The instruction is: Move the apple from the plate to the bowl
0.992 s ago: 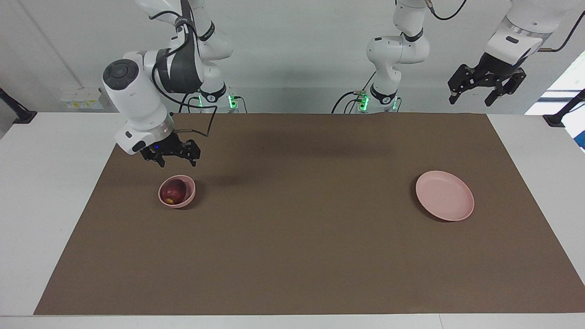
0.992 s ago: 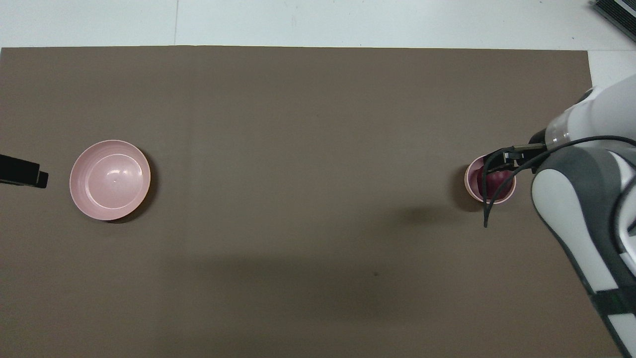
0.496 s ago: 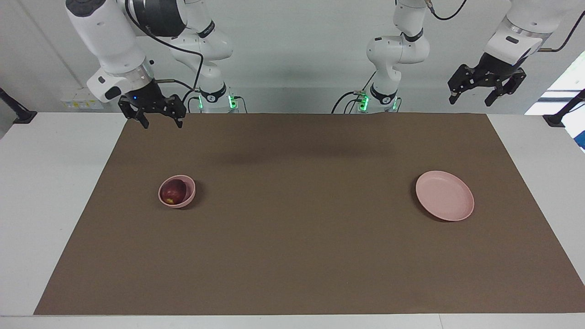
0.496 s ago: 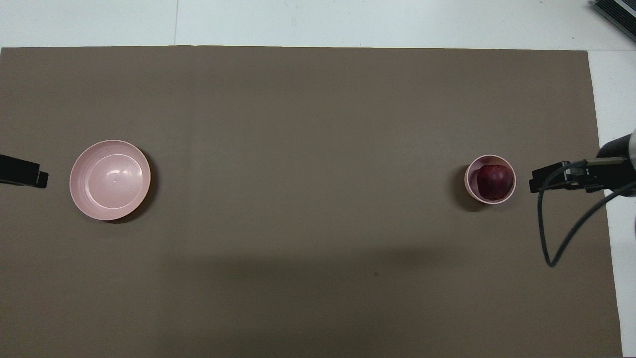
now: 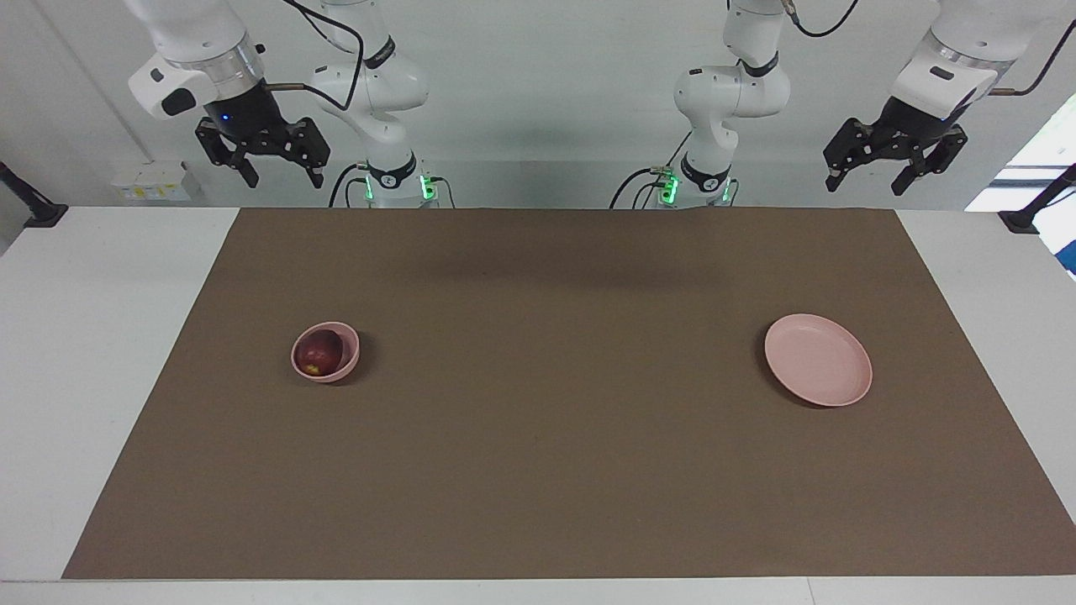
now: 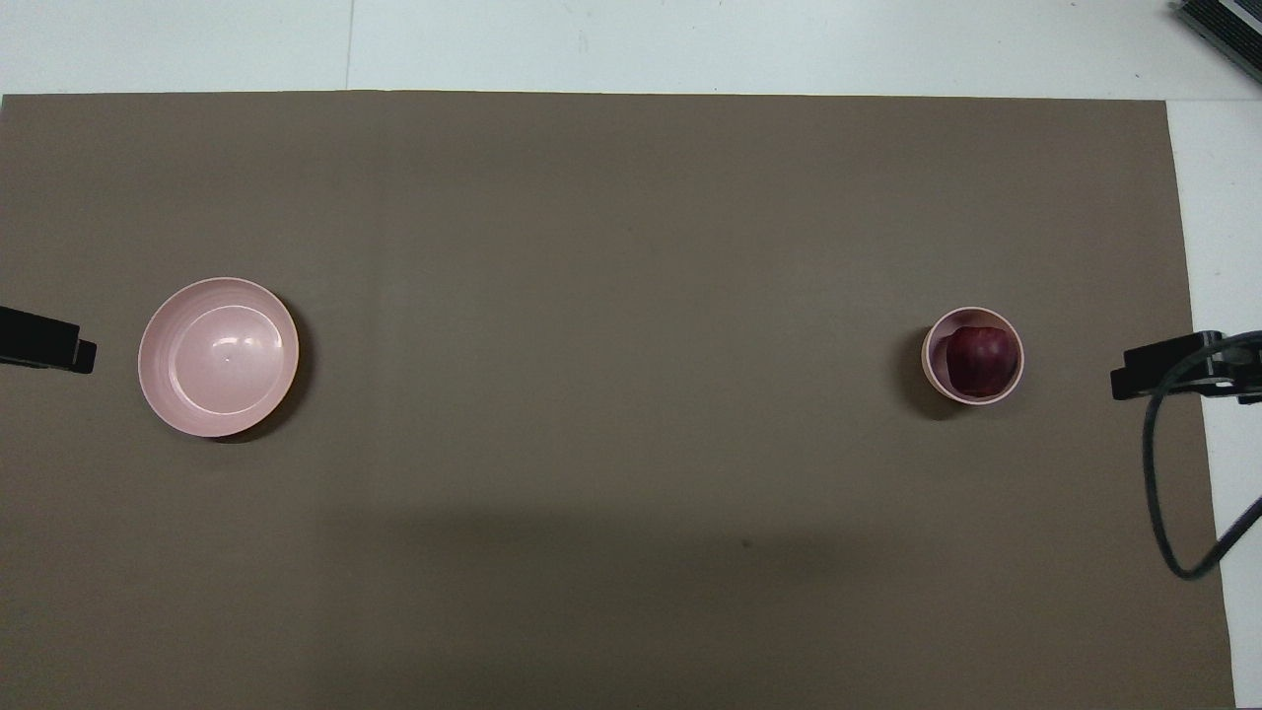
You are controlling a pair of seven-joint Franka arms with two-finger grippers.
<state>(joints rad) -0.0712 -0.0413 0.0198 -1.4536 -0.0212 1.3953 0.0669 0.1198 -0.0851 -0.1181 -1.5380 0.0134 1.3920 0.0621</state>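
Apple in bowl, both claws raised and empty.
Facing view: right claw (image 5: pixel 278 172) spread open, high above apple (image 5: pixel 319 351) in bowl (image 5: pixel 325 352); left claw (image 5: pixel 895 172) open, high above plate (image 5: pixel 818 360). Overhead view: apple (image 6: pixel 981 360) fills bowl (image 6: pixel 972 355) near right claw's tip; plate (image 6: pixel 218 356) bare.

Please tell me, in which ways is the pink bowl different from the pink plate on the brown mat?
The bowl is small and deep; the plate is wide and flat with a low rim. The bowl holds the dark red apple; the plate holds nothing. The bowl lies toward the right arm's end of the table, the plate toward the left arm's end. Both are round, pale pink, and rest on the brown mat.
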